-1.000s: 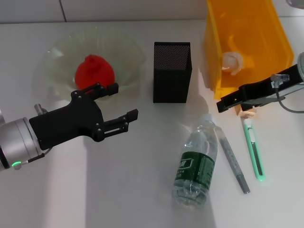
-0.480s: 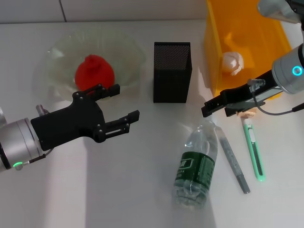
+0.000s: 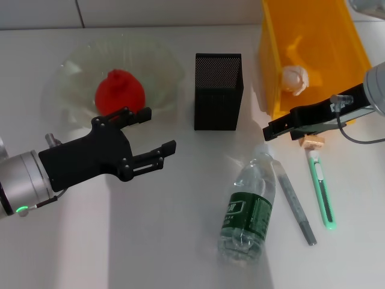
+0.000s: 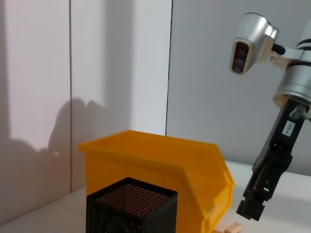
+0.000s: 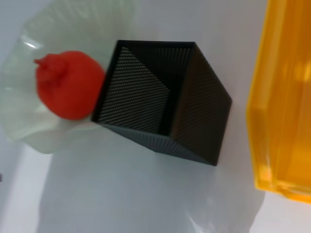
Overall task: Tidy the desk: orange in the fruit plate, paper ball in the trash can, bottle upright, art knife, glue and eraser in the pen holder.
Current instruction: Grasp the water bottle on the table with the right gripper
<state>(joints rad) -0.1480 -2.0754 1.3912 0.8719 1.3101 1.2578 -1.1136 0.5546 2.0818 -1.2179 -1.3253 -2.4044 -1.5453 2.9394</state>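
Fruit with lumpy, matte red-orange skin, the orange [image 3: 120, 90], lies in the ruffled pale-green glass fruit plate [image 3: 161, 65], the crumpled white paper ball [image 3: 295, 79] inside the translucent orange-yellow plastic trash can [image 3: 337, 36]. Beside the square black mesh pen holder [image 3: 218, 90], the clear plastic bottle [image 3: 248, 209] lies flat on the white desk [image 3: 168, 241]. The left gripper [image 3: 154, 133] hovers with fingers spread and empty; the right gripper [image 3: 270, 132] hangs above the tan eraser [image 3: 313, 142], its fingers partly open.
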